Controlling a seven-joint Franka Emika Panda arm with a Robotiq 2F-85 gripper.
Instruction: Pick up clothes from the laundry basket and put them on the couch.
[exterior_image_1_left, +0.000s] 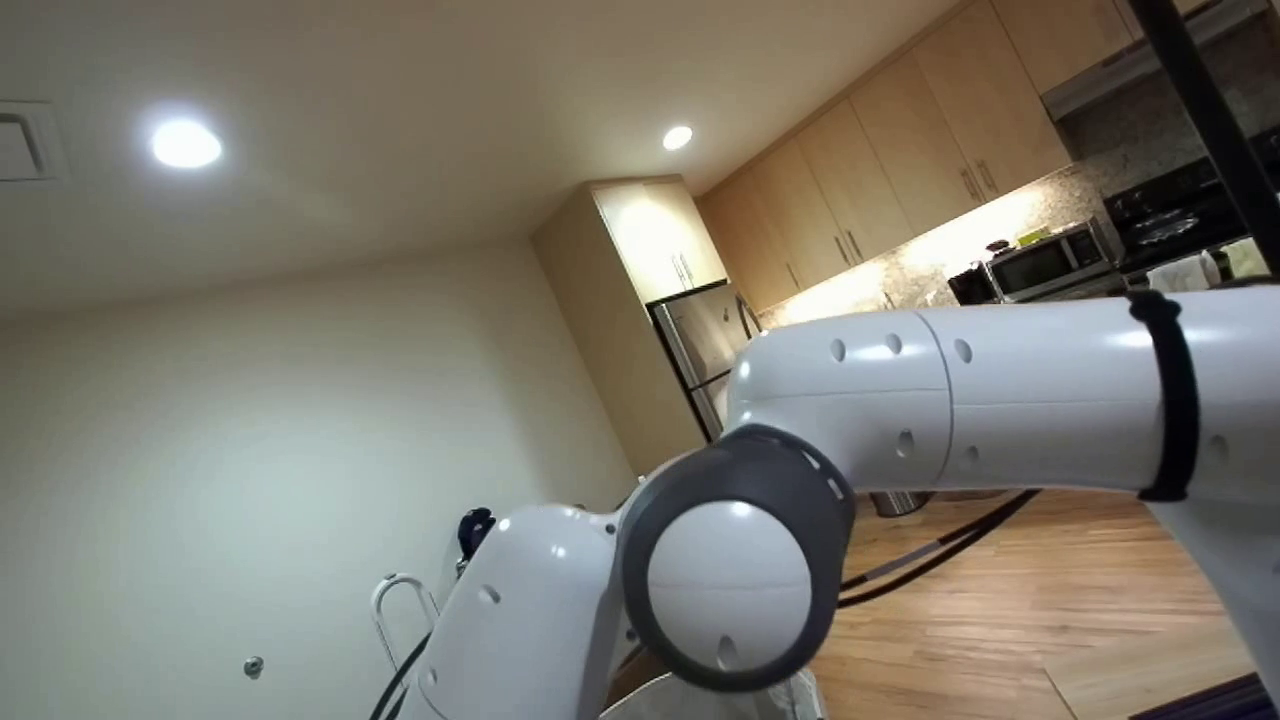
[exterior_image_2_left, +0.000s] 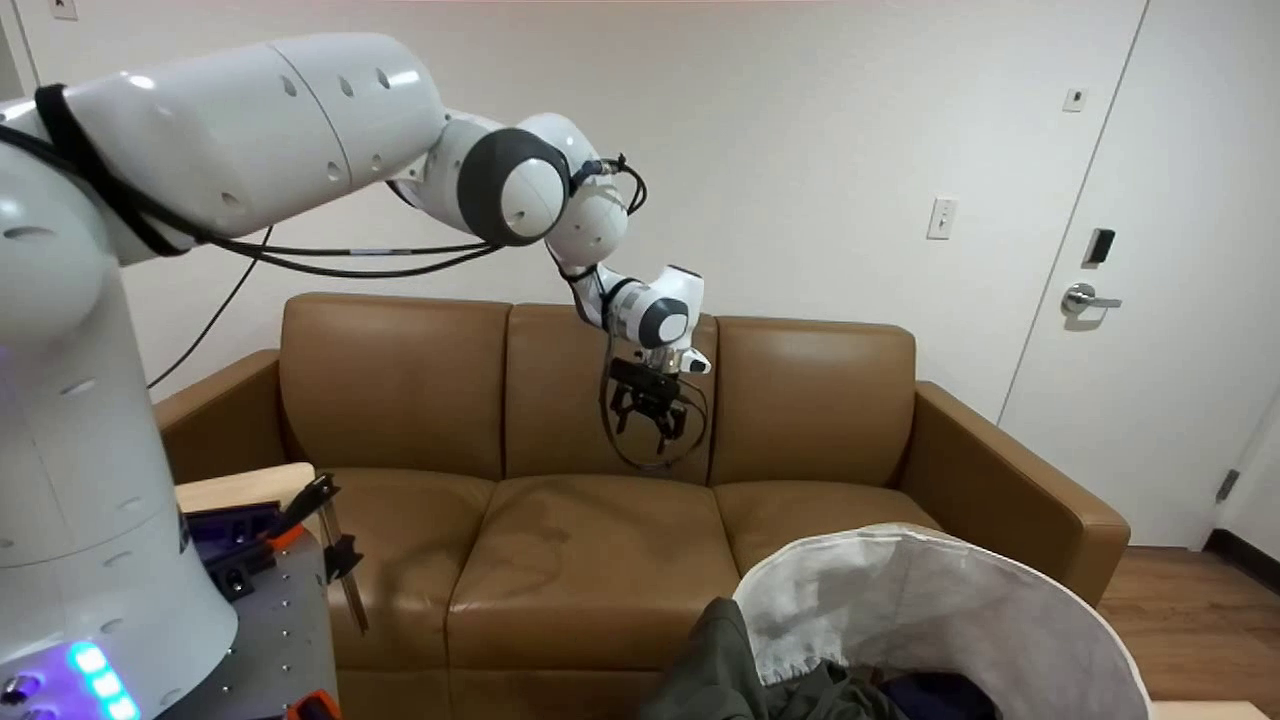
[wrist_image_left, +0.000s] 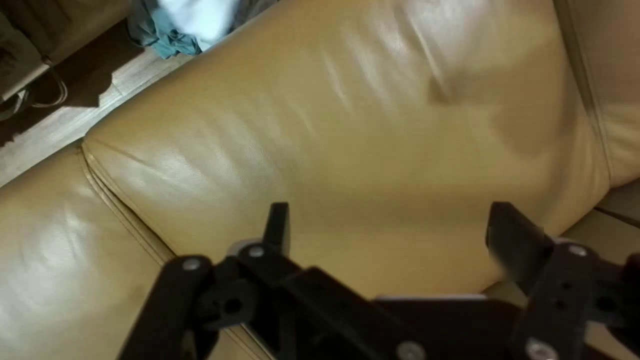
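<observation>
The brown leather couch (exterior_image_2_left: 600, 560) stands against the wall and fills most of the wrist view (wrist_image_left: 325, 150). My gripper (exterior_image_2_left: 640, 436) hangs above its middle seat, in front of the backrest. In the wrist view the gripper (wrist_image_left: 390, 212) is open, fingers wide apart, with only couch leather showing between them. The white laundry basket (exterior_image_2_left: 930, 600) stands in front of the couch's right part. It holds dark grey-green clothes (exterior_image_2_left: 830, 695), partly draped over its rim, and a dark blue garment (exterior_image_2_left: 935, 695). Teal and grey clothes (wrist_image_left: 172, 42) show at the wrist view's top edge. No clothes show on the couch.
The arm's base stands on a metal table (exterior_image_2_left: 285, 640) with a clamp (exterior_image_2_left: 340, 555) at its edge. Black cables (exterior_image_2_left: 380, 262) hang along the arm. A loop of cable (exterior_image_2_left: 690, 455) hangs around the gripper. The couch armrest (exterior_image_2_left: 1020, 480) rises behind the basket.
</observation>
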